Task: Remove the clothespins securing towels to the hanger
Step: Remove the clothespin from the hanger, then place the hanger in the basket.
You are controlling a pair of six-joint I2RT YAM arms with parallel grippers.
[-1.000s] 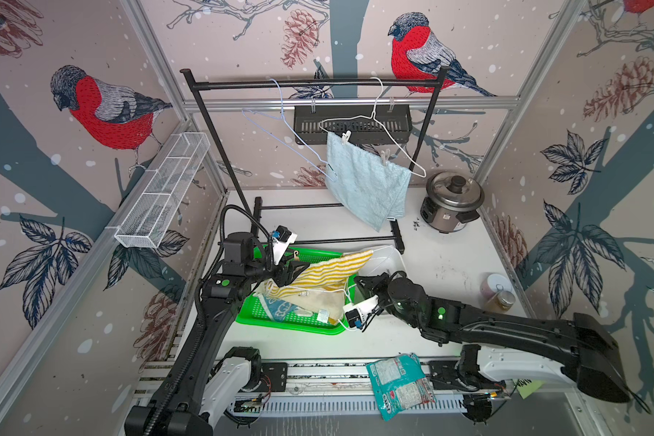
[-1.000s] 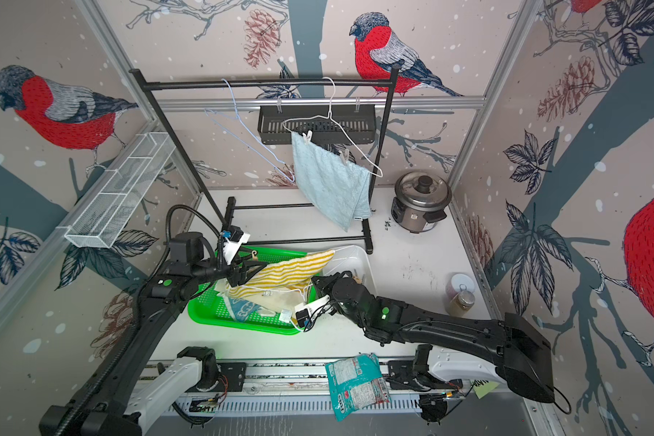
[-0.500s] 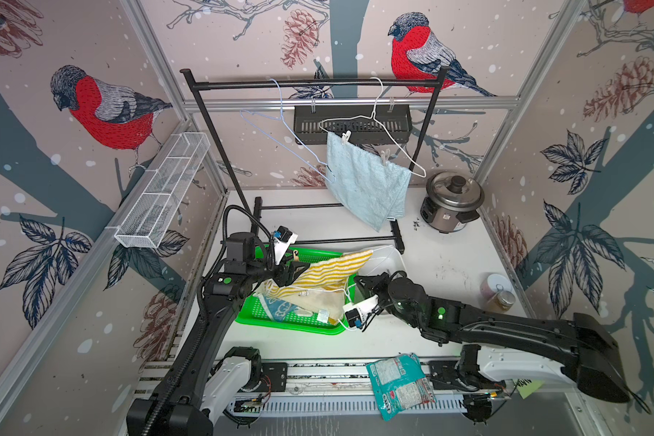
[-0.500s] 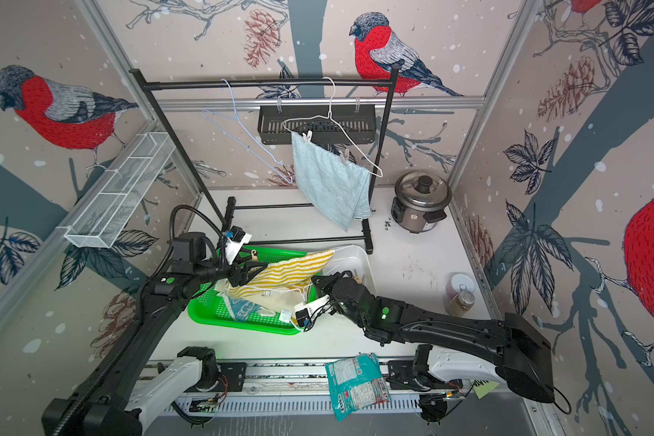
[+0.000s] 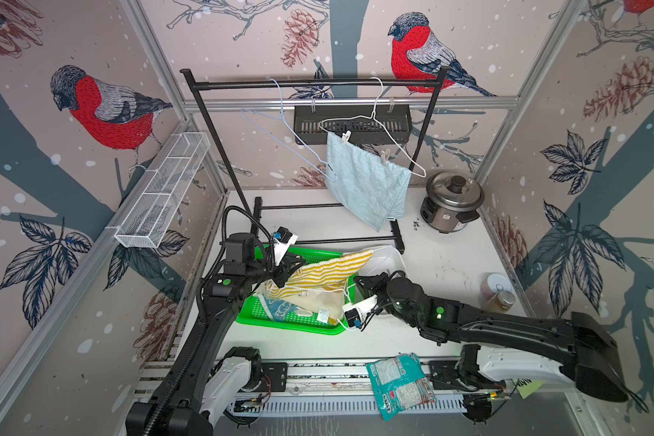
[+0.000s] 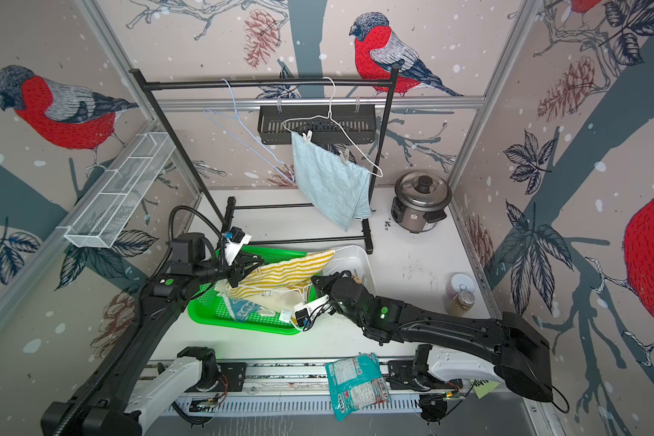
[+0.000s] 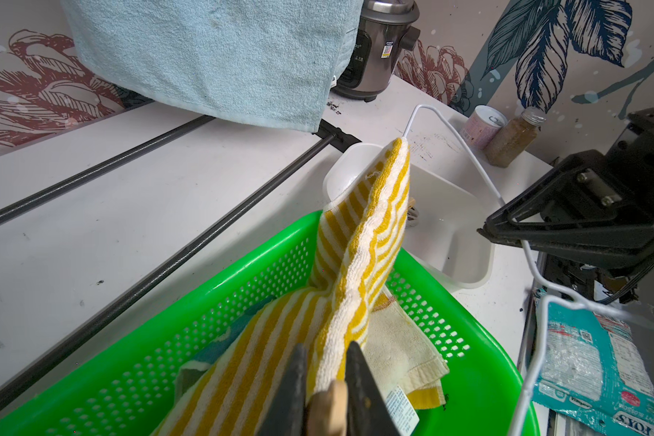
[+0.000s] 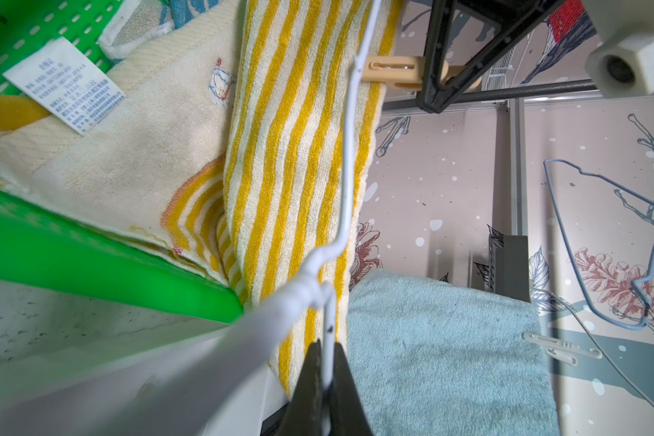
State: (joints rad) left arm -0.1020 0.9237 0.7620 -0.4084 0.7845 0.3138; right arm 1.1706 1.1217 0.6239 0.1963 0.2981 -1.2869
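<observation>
While my R end effector [image 8: 327, 351] is clamping the white hanger [image 8: 346, 188] by its wire, my L end effector [image 7: 326, 351] is squeezing the tan pin [image 7: 329, 404] on the striped towel [image 7: 367, 245] over the green tray [image 7: 242, 294]. Under it the teal towel [image 5: 276, 307] is lying, prob. freed. Farther back the light-blue towel [image 5: 367, 185] is hanging w/ two pins [image 5: 345, 136] left. Vs a sec ago, L jaws are closing in.

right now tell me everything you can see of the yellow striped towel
The yellow striped towel is terry, with yellow and white stripes. It drapes over a white wire hanger, upper part lifted, lower part in the green basket. A tan clothespin pins it to the wire; the left gripper is shut on that clothespin.
</observation>
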